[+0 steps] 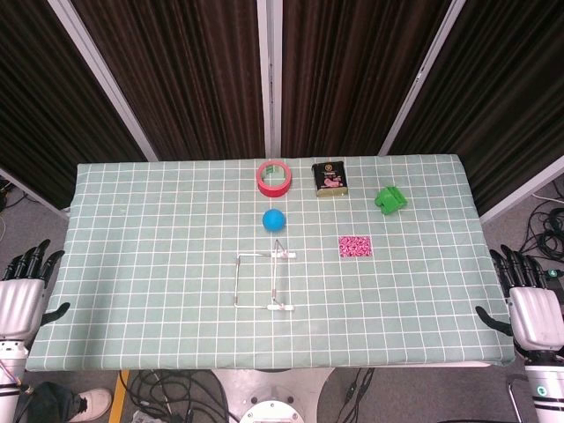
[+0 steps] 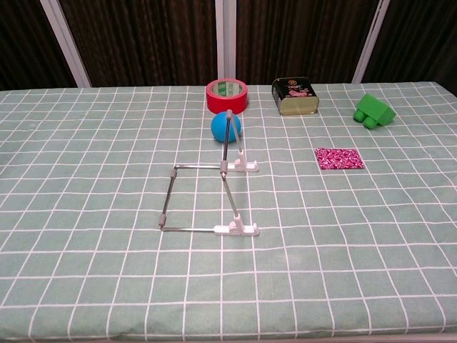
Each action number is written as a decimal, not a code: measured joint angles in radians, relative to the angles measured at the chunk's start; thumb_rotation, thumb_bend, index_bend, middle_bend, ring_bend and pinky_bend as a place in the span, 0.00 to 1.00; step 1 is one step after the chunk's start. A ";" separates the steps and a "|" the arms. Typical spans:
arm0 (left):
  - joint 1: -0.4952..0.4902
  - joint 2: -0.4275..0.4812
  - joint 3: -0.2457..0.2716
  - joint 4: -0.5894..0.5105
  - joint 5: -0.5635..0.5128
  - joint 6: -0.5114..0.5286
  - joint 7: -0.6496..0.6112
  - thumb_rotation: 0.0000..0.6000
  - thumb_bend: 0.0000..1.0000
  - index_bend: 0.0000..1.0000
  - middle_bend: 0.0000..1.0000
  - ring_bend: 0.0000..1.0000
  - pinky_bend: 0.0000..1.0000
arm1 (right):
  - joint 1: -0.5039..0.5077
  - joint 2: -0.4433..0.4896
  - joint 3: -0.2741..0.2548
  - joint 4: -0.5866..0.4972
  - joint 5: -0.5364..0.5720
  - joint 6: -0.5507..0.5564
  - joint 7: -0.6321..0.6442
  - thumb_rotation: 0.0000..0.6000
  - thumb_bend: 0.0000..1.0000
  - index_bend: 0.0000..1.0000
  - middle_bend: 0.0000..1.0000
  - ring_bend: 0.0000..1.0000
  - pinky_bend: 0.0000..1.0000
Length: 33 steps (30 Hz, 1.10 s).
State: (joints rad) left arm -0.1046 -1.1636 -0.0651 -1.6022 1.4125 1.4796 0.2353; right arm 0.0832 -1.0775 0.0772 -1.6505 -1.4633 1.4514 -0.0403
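Note:
My left hand [image 1: 22, 291] hangs off the table's left edge, fingers apart, holding nothing. My right hand [image 1: 527, 304] sits off the right edge, also open and empty. Neither hand shows in the chest view. On the green checked cloth [image 1: 132, 264] stand a metal wire stand [image 1: 269, 280] [image 2: 214, 193] with white feet, a blue ball [image 1: 275, 219] [image 2: 226, 128], a red tape roll [image 1: 274, 177] [image 2: 227, 96], a dark tin [image 1: 329, 179] [image 2: 294, 96], a green block [image 1: 390, 199] [image 2: 375, 111] and a pink patterned square [image 1: 355, 246] [image 2: 339, 158].
Dark curtains with white poles [image 1: 269, 79] back the table. Cables [image 1: 167, 388] lie on the floor under the front edge, and a shoe [image 1: 84, 405] shows at the lower left. The objects cluster at the middle and far right of the cloth.

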 measured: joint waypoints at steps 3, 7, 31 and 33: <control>0.000 -0.003 -0.002 0.002 0.001 0.004 0.001 1.00 0.08 0.21 0.15 0.12 0.19 | 0.002 -0.001 0.001 0.002 -0.007 0.003 0.006 1.00 0.09 0.00 0.00 0.00 0.00; 0.002 -0.006 -0.003 0.005 0.005 0.012 0.000 1.00 0.08 0.21 0.15 0.12 0.19 | 0.003 -0.002 0.000 0.005 -0.016 0.007 0.013 1.00 0.09 0.00 0.00 0.00 0.00; 0.003 -0.006 -0.005 0.012 0.002 0.004 -0.021 1.00 0.08 0.22 0.16 0.13 0.19 | 0.172 -0.072 0.052 0.043 0.041 -0.238 0.025 0.47 0.42 0.19 0.00 0.00 0.00; 0.004 -0.006 -0.005 0.013 0.000 0.004 -0.022 1.00 0.08 0.22 0.16 0.13 0.19 | 0.222 -0.102 0.069 0.067 0.067 -0.306 0.025 0.42 0.43 0.20 0.00 0.00 0.00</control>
State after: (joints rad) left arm -0.1004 -1.1691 -0.0704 -1.5889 1.4123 1.4837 0.2134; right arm 0.3050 -1.1792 0.1457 -1.5831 -1.3965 1.1455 -0.0151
